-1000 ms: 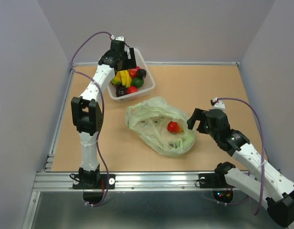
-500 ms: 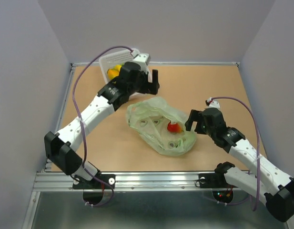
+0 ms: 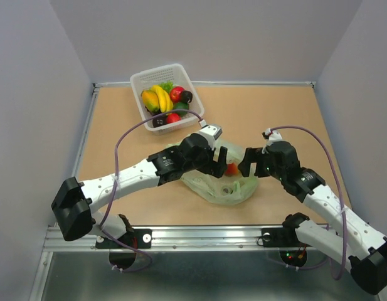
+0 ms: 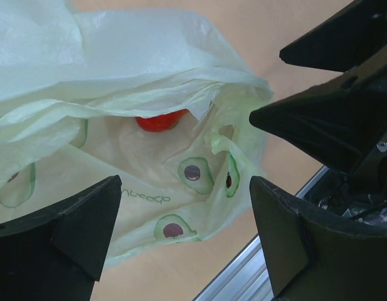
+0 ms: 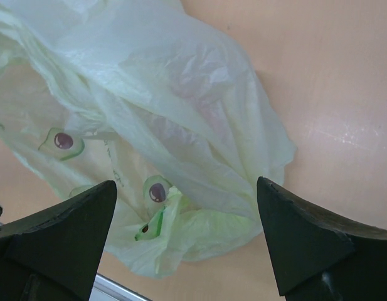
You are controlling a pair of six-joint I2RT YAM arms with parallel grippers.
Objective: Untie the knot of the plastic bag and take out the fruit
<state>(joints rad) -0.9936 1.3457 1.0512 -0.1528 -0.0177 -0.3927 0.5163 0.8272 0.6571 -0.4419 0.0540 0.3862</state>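
The left arm (image 3: 137, 175) reaches across the table (image 3: 281, 113) and its jaws stand spread wide, pinching nothing. The right arm (image 3: 312, 188) comes in from the other side, and its jaws are spread wide too, with nothing between them.

The plastic bag (image 3: 221, 187) lies crumpled on the table between the two sets of jaws. One end sits under the left jaws and the other just in front of the right jaws. In the left wrist view the plastic bag (image 4: 118, 75) fills the gap between the two dark fingers, and its mouth gapes under a fold of plastic. The red fruit (image 4: 159, 121) lies inside that opening, straight ahead of the left jaws and half covered by the fold. From above, the red fruit (image 3: 229, 168) shows in the narrow space between the left and right jaws, close to both.

In the right wrist view the plastic bag (image 5: 180, 100) spreads out ahead of the right jaws, with its avocado prints facing up, and the fruit is hidden by the plastic.

Well behind the left jaws, at the far edge of the table, a white basket (image 3: 138, 81) holds a banana (image 3: 162, 97) and several toy fruits (image 3: 175, 94).
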